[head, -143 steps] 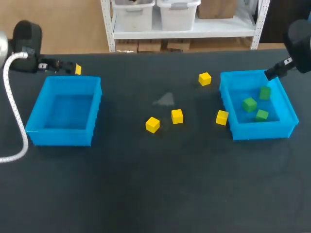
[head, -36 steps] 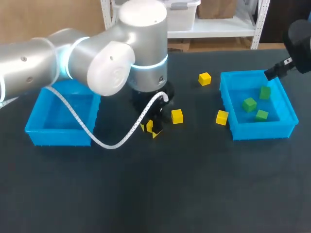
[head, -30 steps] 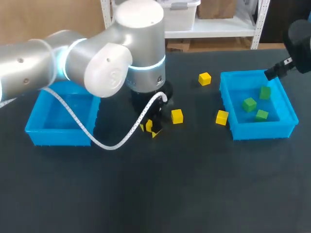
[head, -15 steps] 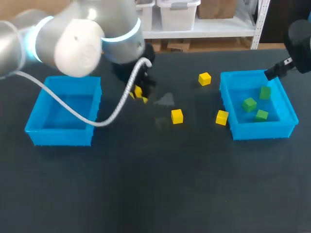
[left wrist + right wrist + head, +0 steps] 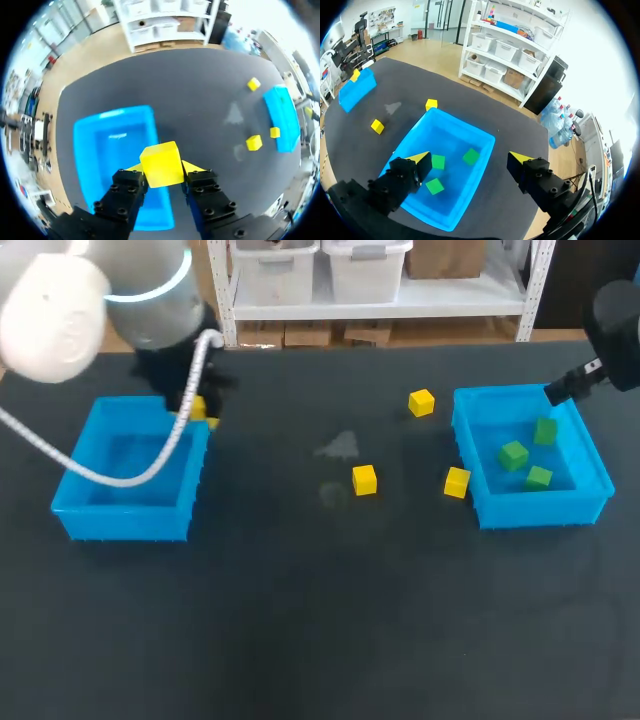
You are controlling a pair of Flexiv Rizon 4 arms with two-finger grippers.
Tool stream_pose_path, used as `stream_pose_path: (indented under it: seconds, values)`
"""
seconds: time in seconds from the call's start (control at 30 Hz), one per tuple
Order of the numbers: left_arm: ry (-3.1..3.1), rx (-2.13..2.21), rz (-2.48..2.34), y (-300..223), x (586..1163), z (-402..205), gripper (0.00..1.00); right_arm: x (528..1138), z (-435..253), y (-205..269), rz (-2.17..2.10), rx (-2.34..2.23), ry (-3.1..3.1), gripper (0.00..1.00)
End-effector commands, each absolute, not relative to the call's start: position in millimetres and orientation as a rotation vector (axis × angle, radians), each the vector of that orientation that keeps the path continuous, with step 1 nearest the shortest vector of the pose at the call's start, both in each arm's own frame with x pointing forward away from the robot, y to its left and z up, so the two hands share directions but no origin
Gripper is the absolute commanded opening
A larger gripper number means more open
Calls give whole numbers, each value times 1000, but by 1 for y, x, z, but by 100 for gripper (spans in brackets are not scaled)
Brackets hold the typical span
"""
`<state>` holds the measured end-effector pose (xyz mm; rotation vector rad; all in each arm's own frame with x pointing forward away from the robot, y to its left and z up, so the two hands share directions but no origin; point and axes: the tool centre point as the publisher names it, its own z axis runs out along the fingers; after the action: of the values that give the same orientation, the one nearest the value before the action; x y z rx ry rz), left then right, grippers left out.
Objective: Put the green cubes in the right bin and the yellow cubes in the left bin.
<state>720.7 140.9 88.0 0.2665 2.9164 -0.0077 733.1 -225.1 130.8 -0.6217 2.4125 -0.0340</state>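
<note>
One small yellow cube (image 5: 161, 162) sits clamped between the fingers of your left gripper (image 5: 162, 168), over the inner wall of the blue plastic left bin (image 5: 114, 112). Released here, it may strike that rim and bounce out. Your right gripper (image 5: 470, 157) hangs spread above the blue right bin (image 5: 462, 125).

I see a plain dark grey tabletop (image 5: 320, 620), a bright blue left plastic bin (image 5: 118, 522) and right plastic bin (image 5: 530, 512), green cubes (image 5: 513, 454), yellow cubes (image 5: 364, 479), and a yellow cube (image 5: 160, 159) in my black, yellow-tipped left gripper (image 5: 161, 172).
</note>
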Motion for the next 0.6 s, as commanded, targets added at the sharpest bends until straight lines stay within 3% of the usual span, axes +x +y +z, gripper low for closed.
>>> stream_pose_path:
  seconds: [0.03,0.3,0.37,0.6]
  values:
    - [2878,189,-27,172,706,83,0,731,129,-225,-40,-615,2403,100]
    - [2921,87,-24,194,692,66,0,731,129,-225,-40,-615,2403,100]
    - [2922,96,-30,192,691,65,100,731,129,-225,-40,-615,2403,100]
    - [2911,169,-42,180,699,75,100,731,129,-225,-40,-615,2403,100]
